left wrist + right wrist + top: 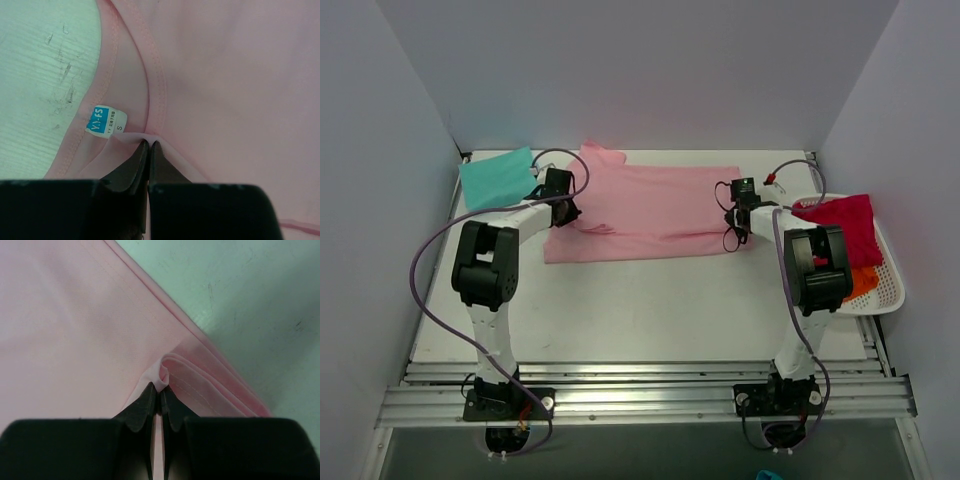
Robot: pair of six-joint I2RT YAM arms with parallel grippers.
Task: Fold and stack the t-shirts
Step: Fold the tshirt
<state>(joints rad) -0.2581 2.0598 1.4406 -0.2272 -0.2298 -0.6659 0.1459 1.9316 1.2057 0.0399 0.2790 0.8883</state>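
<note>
I see the left gripper point(149, 145) with jaws pressed together, pinching a pleat of the pink shirt point(640, 205) at its collar. The label point(106, 121) sits just left of the tips (marked S). The right gripper point(160, 387) pinches a bunched fold at the shirt's edge. The shirt lies flat on the table point(650, 310) between both jaws. The teal shirt point(498, 178) lies just left of the left jaws.

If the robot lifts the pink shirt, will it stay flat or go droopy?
Probably droopy: the pink t-shirt bunches into soft puckers where the left gripper and right gripper pinch it. It looks thin, so likely light. Its middle would probably sag.
</note>
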